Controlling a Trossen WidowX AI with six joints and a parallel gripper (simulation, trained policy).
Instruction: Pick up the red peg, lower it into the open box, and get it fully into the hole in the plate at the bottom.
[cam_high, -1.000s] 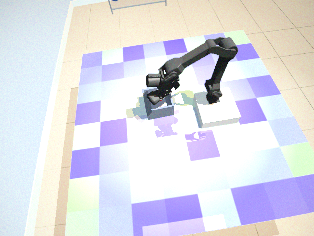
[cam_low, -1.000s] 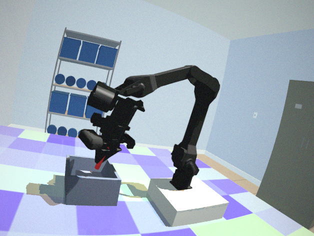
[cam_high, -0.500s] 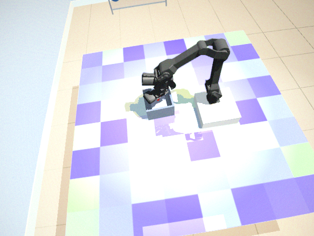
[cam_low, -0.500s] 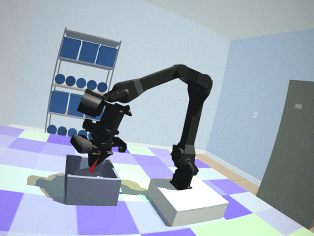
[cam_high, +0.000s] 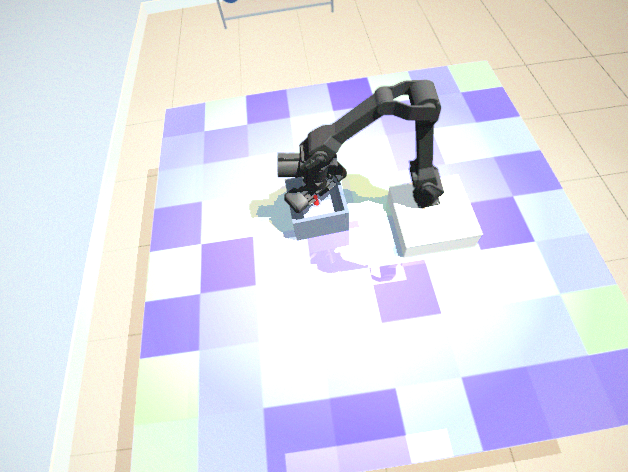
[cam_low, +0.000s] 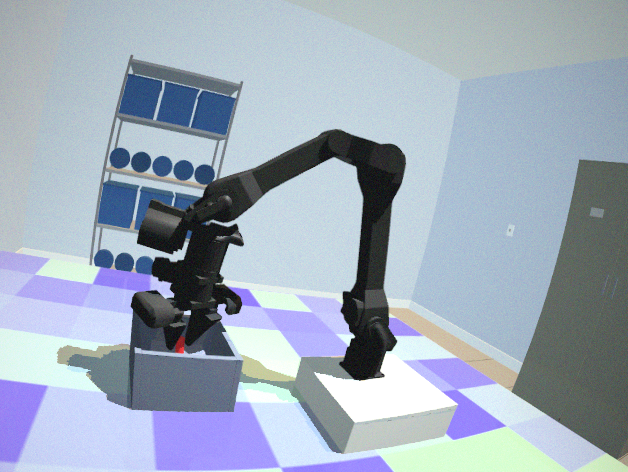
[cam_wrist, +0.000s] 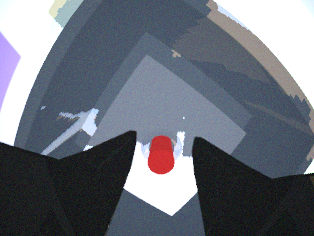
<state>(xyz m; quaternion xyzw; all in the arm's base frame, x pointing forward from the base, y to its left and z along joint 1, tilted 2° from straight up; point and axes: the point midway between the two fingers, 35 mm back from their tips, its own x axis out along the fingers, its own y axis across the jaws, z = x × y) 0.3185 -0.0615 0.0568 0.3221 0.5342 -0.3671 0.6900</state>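
So the arm (cam_high: 355, 114) (cam_low: 299, 157) is bent over in a big arch, its foot on the white block (cam_high: 441, 223) (cam_low: 385, 395), with the gripper (cam_high: 315, 195) (cam_low: 181, 345) (cam_wrist: 165, 141) pointing down into the open grey box (cam_high: 322, 225) (cam_low: 185, 380) (cam_wrist: 280, 125). The fingers are spread partway — nothing pinched between them — and in the wrist view there's a visible gap on each side of the red peg (cam_high: 316, 200) (cam_low: 180, 345) (cam_wrist: 161, 156).

The peg itself is inside the box, over the plate (cam_wrist: 165, 100) at the bottom, sitting between the two dark fingertips without either one touching it. From the wrist camera its rounded end faces up toward the lens, and the rest runs down toward the plate. Can't tell how deep it sits in the hole, or whether it's in there at all — its lower end is hidden. The box and the white block stand apart on the checkered mat (cam_high: 228, 263) (cam_low: 203, 436).
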